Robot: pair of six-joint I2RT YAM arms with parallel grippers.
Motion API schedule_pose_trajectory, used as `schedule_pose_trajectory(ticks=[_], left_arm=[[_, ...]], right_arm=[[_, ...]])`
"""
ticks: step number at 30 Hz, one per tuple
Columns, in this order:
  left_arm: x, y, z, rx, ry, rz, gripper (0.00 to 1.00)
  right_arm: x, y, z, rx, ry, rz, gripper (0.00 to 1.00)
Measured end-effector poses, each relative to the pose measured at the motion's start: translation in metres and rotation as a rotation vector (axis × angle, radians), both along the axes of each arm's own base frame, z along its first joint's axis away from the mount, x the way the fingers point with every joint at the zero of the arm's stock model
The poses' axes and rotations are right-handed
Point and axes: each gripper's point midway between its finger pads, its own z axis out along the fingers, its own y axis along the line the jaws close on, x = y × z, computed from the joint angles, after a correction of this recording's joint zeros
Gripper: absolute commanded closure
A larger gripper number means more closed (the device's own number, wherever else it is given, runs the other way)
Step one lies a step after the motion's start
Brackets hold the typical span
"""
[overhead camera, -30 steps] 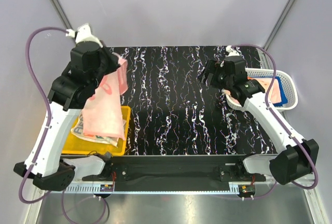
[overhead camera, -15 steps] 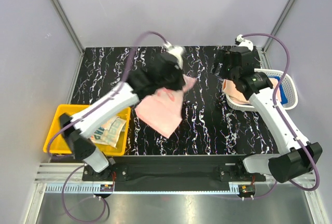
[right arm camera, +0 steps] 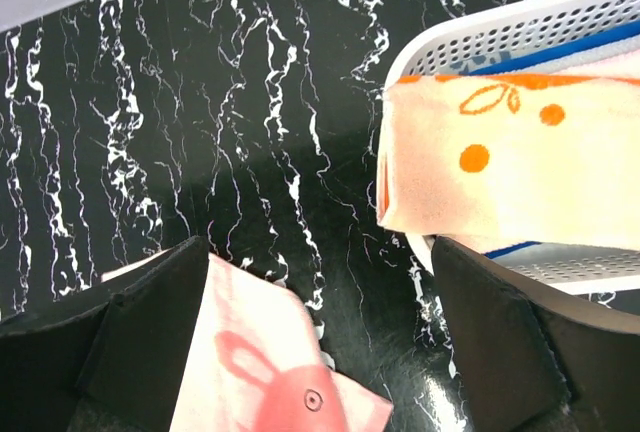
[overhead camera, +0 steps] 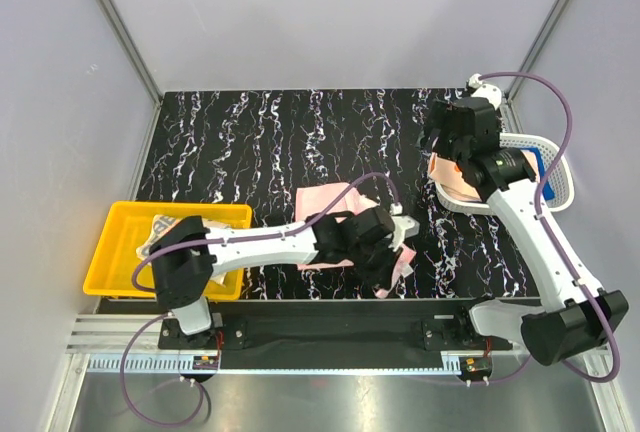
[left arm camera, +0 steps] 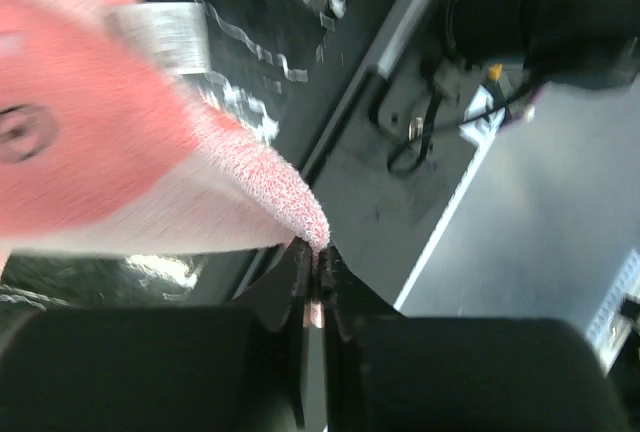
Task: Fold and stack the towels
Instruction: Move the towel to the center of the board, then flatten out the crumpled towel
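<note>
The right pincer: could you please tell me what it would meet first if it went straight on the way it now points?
The right pincer would probably meet the bare black table first, between the pink towel and the white basket, though depth is unclear.

Legible lettering, numbers, brands: none found.
- Pink towel [right arm camera: 262, 352]: darker pink printed figure, no words.
- Pale towel [right arm camera: 520, 172] in white mesh basket [right arm camera: 500, 37]: orange leaf and dots only.
- Beige towel [overhead camera: 158, 228] in yellow bin [overhead camera: 115, 252]: print too small to read.
</note>
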Motion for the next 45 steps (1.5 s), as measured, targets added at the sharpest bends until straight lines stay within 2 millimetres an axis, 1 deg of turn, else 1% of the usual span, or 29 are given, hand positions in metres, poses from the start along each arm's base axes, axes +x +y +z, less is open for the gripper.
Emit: schedule_pose_trajectory(ticks=[1,2,3,4,6,8,10,11,12,13,14,15,16,17,19,20,22,24,25,28,31,34,36,39,41,43,45], left_arm=[[-0.004,0.005,-0.003,0.001,0.012,-0.006,0.80],[-0.005,0.012,-0.006,0.001,0.021,-0.006,0.76],[-0.006,0.018,-0.008,0.001,0.028,0.003,0.66],[-0.005,0.025,-0.009,0.004,0.034,0.017,0.58],[0.000,0.037,-0.005,0.001,0.040,0.065,0.56],[0.013,0.047,0.005,-0.010,0.019,0.154,0.48],[0.034,0.060,0.018,-0.010,0.002,0.300,0.49],[0.047,0.069,0.026,-0.014,-0.011,0.393,0.50],[0.060,0.080,0.033,-0.016,-0.015,0.496,0.54],[0.072,0.092,0.039,-0.017,-0.012,0.601,0.58],[0.081,0.105,0.043,-0.022,-0.006,0.698,0.55],[0.088,0.122,0.043,-0.019,0.006,0.804,0.52],[0.091,0.134,0.041,-0.011,0.017,0.880,0.52],[0.091,0.147,0.037,-0.011,0.037,0.967,0.48],[0.086,0.169,0.022,0.015,0.084,1.095,0.48],[0.084,0.179,0.011,0.029,0.109,1.160,0.49],[0.079,0.196,-0.013,0.076,0.155,1.264,0.49],[0.077,0.208,-0.034,0.113,0.201,1.351,0.49],[0.076,0.213,-0.043,0.134,0.218,1.389,0.48],[0.079,0.221,-0.060,0.163,0.255,1.473,0.48],[0.085,0.222,-0.074,0.180,0.275,1.526,0.48],[0.092,0.224,-0.091,0.229,0.279,1.559,0.48],[0.094,0.225,-0.100,0.266,0.279,1.571,0.48],[0.103,0.218,-0.098,0.252,0.285,1.580,0.49],[0.108,0.217,-0.100,0.255,0.288,1.587,0.52],[0.112,0.218,-0.100,0.257,0.287,1.594,0.57],[0.115,0.221,-0.101,0.268,0.284,1.601,0.65]], right_arm=[[0.000,0.001,-0.002,0.001,0.007,0.006,0.00],[0.001,0.003,-0.005,0.004,0.014,0.015,0.00],[0.002,0.006,-0.009,0.008,0.024,0.027,0.00],[0.004,0.010,-0.012,0.013,0.033,0.041,0.00],[0.009,0.022,-0.024,0.029,0.064,0.097,0.02],[0.016,0.039,-0.041,0.047,0.105,0.174,0.03],[0.022,0.058,-0.061,0.057,0.157,0.253,0.08],[0.024,0.070,-0.073,0.056,0.184,0.298,0.10],[0.025,0.081,-0.084,0.053,0.209,0.338,0.14],[0.024,0.095,-0.097,0.044,0.242,0.388,0.15],[0.022,0.108,-0.106,0.037,0.266,0.432,0.15],[0.019,0.122,-0.114,0.029,0.288,0.480,0.18],[0.017,0.138,-0.123,0.015,0.307,0.533,0.19],[0.016,0.154,-0.128,0.002,0.319,0.583,0.20],[0.018,0.182,-0.135,-0.028,0.324,0.665,0.21],[0.019,0.198,-0.140,-0.047,0.323,0.710,0.21],[0.025,0.224,-0.149,-0.087,0.317,0.783,0.23],[0.030,0.244,-0.161,-0.125,0.319,0.835,0.25],[0.032,0.252,-0.171,-0.144,0.328,0.858,0.26],[0.039,0.269,-0.198,-0.185,0.358,0.906,0.26],[0.040,0.278,-0.226,-0.222,0.399,0.941,0.28],[0.039,0.287,-0.246,-0.253,0.427,0.971,0.27],[0.036,0.292,-0.253,-0.271,0.437,0.988,0.27],[0.033,0.300,-0.260,-0.295,0.446,1.007,0.27],[0.034,0.303,-0.262,-0.314,0.446,1.007,0.28],[0.037,0.302,-0.265,-0.339,0.445,0.995,0.32],[0.043,0.300,-0.269,-0.366,0.447,0.975,0.37]])
